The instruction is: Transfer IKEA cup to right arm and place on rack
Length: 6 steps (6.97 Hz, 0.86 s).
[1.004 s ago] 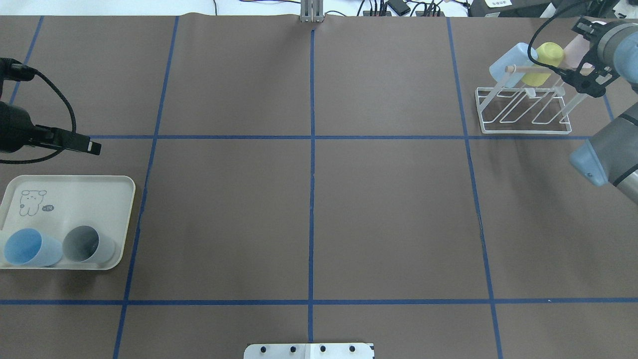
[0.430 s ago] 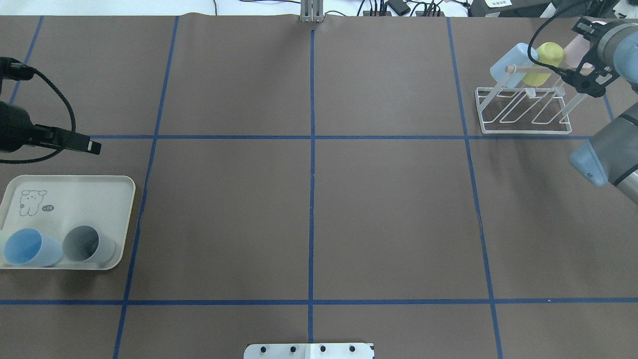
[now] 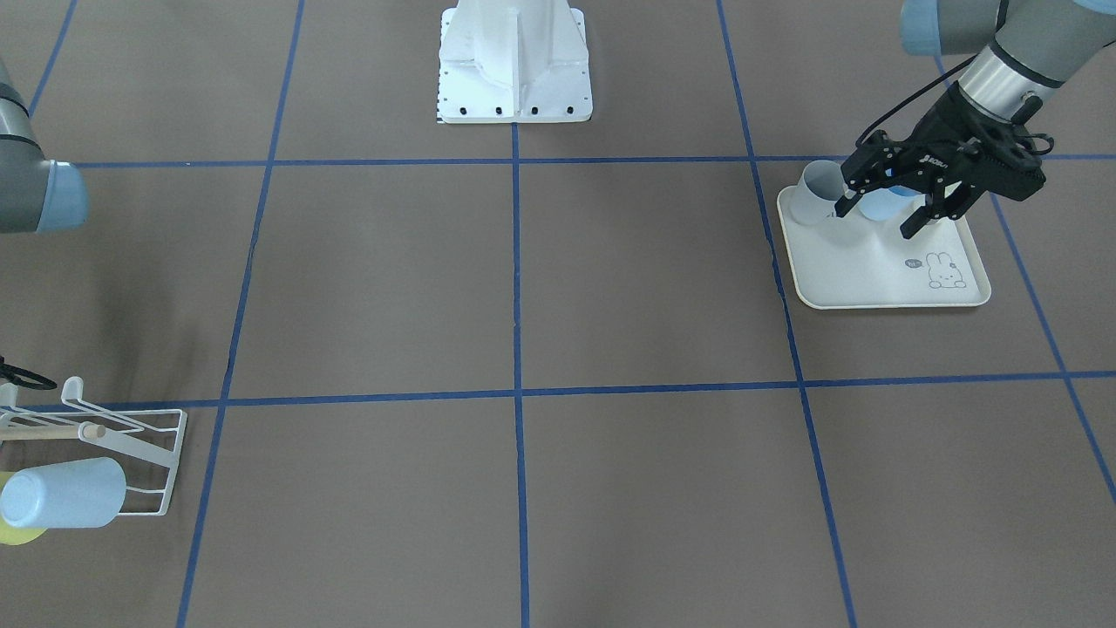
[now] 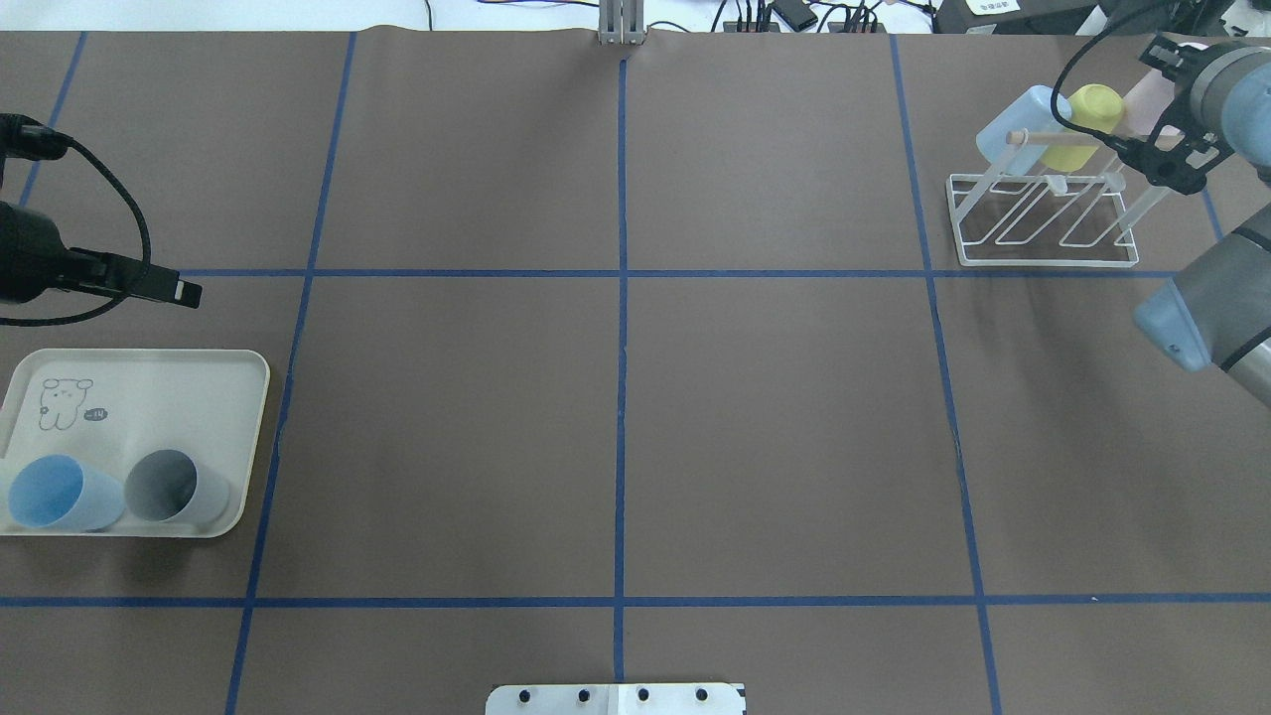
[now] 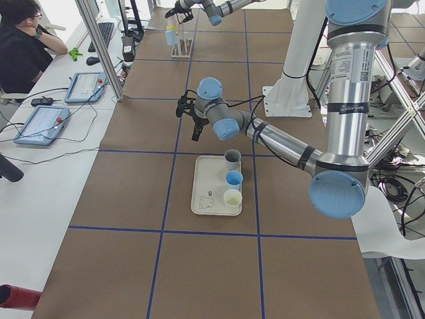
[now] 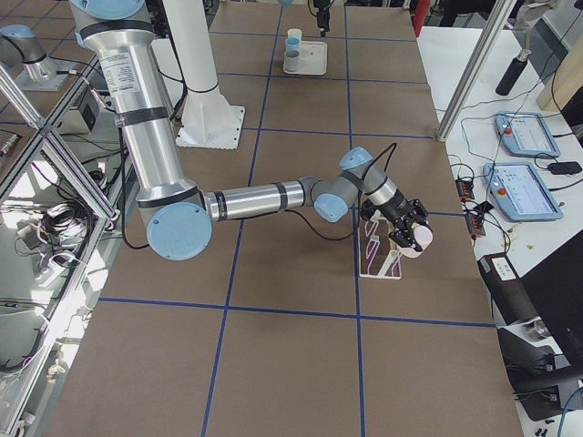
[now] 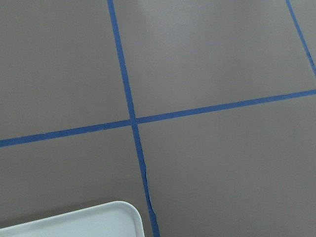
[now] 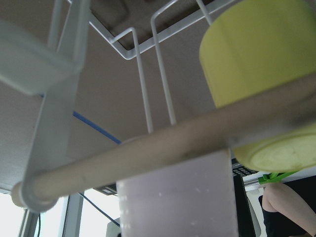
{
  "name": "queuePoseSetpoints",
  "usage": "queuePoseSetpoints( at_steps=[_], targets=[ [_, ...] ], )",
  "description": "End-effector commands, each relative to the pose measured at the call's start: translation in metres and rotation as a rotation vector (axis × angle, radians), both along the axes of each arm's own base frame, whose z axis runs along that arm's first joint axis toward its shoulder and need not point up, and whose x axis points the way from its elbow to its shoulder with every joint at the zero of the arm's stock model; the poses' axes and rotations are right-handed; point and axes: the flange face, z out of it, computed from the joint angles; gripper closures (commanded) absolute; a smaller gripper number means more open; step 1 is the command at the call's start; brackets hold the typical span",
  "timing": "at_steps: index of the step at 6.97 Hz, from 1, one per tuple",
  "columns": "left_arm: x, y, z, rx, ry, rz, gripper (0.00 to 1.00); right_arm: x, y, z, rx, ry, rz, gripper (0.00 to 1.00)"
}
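Observation:
My right gripper (image 4: pixel 1164 114) is at the far end of the white wire rack (image 4: pixel 1043 223), shut on a pale pink cup (image 4: pixel 1147 94). The right wrist view shows that cup (image 8: pixel 177 197) just behind the rack's wooden dowel (image 8: pixel 163 148). A light blue cup (image 4: pixel 1018 124) and a yellow cup (image 4: pixel 1087 124) hang on the rack. My left gripper (image 3: pixel 874 220) hovers open and empty over the cream tray (image 3: pixel 881 279). A grey cup (image 3: pixel 819 196) and a blue cup (image 3: pixel 885 202) stand there.
The exterior left view shows a cream cup (image 5: pixel 232 198) on the tray beside the blue one. The robot's white base (image 3: pixel 514 61) is mid-table at the near edge. A person (image 5: pixel 23 50) sits at a side desk with tablets.
My right gripper has stayed still with the pink cup. The left arm and the cups on the tray have stayed put.

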Motion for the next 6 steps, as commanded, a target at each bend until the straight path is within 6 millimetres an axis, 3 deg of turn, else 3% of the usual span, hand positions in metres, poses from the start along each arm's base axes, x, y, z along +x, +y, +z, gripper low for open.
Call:
queuePoseSetpoints(
  at_steps=[1, 2, 5, 6],
  targets=[
    [0.0, 0.0, 0.001, -0.001, -0.001, 0.0, 0.0, -0.001, 0.0, 0.001, -0.001, 0.001, -0.002, 0.26],
    [0.0, 0.0, 0.001, -0.002, -0.002, 0.0, 0.0, -0.002, 0.001, 0.0, 0.001, 0.001, -0.002, 0.22],
    [0.0, 0.0, 0.001, -0.002, -0.002, 0.0, 0.0, -0.002, 0.0, -0.001, 0.002, 0.002, -0.001, 0.21],
    [0.0, 0.0, 0.001, -0.001, -0.001, 0.0, 0.0, -0.004, -0.003, -0.012, 0.018, -0.009, 0.003, 0.18]
  ],
)
